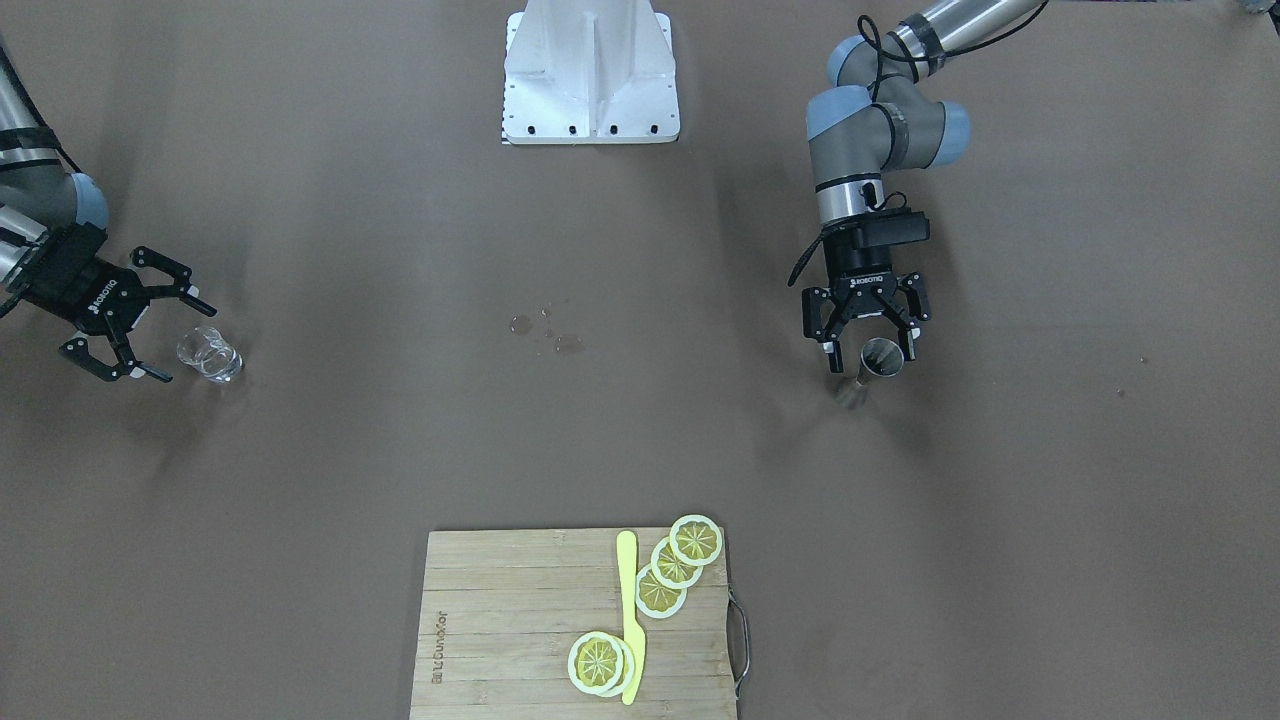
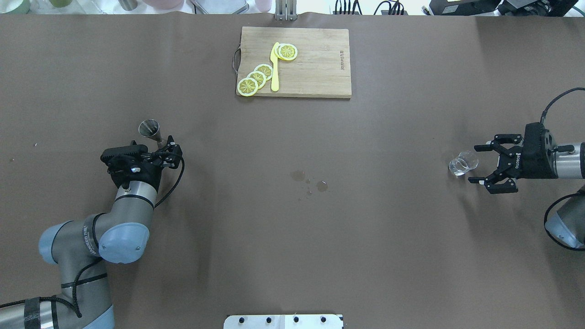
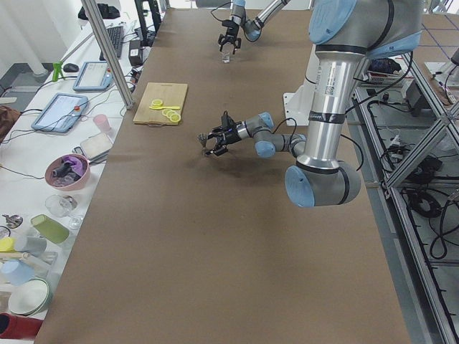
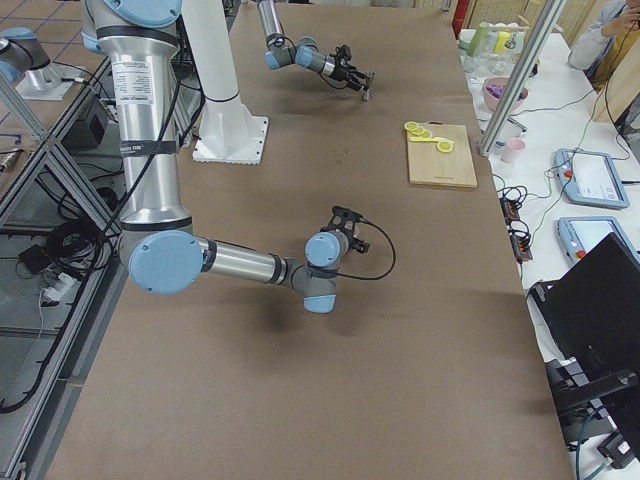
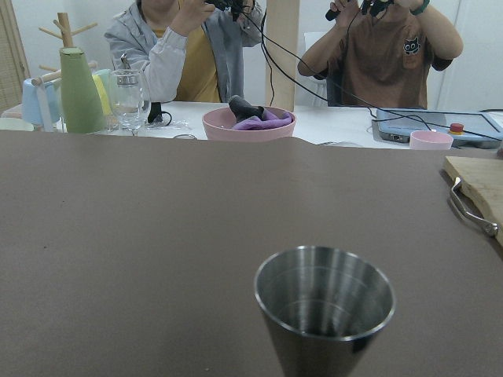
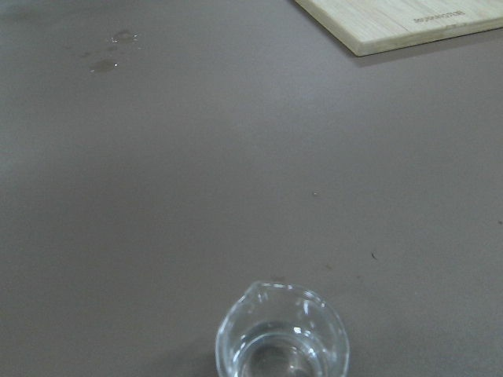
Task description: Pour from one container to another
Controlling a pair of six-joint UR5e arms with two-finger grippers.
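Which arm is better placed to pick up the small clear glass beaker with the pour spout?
Right. The right gripper sits open directly beside the small clear glass beaker, its jaws facing it. The left gripper is far off on the other side, by the conical steel measuring cup.

Overhead: we look down on the counter (image 2: 411,256) from behind.
Front-facing: opposite side; we share the cutting board (image 1: 500,600).

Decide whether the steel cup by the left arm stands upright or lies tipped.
Upright: the steel cup has its open round mouth facing up, with its body narrowing downward.
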